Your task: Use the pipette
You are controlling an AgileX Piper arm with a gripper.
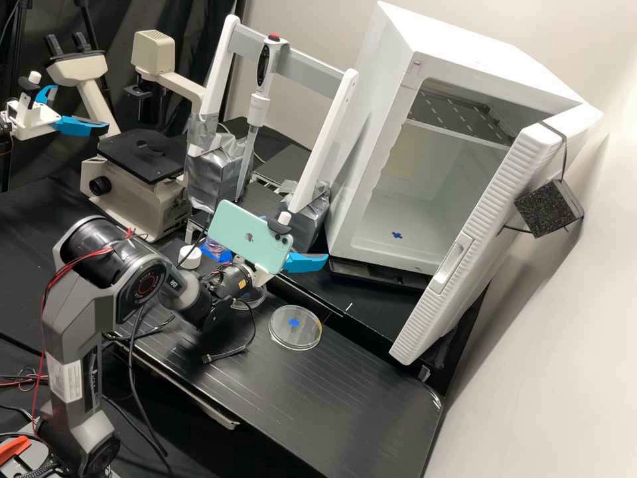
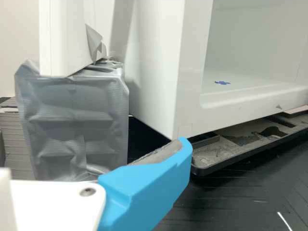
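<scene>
In the high view, a label (image 1: 66, 380) with small print marks the arm (image 1: 61, 332) and a logo the phone (image 1: 247, 245). The pipette (image 1: 257, 109) hangs from the rack (image 1: 317, 70); the gripper's (image 1: 294, 239) jaws stand apart.

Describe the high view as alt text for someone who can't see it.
A pipette hangs in a white frame between a microscope and an open white cabinet. In front, above a black bench with a clear round dish, a robot arm with a green phone mounted on it has its blue fingers near the frame, clear of the pipette.
</scene>
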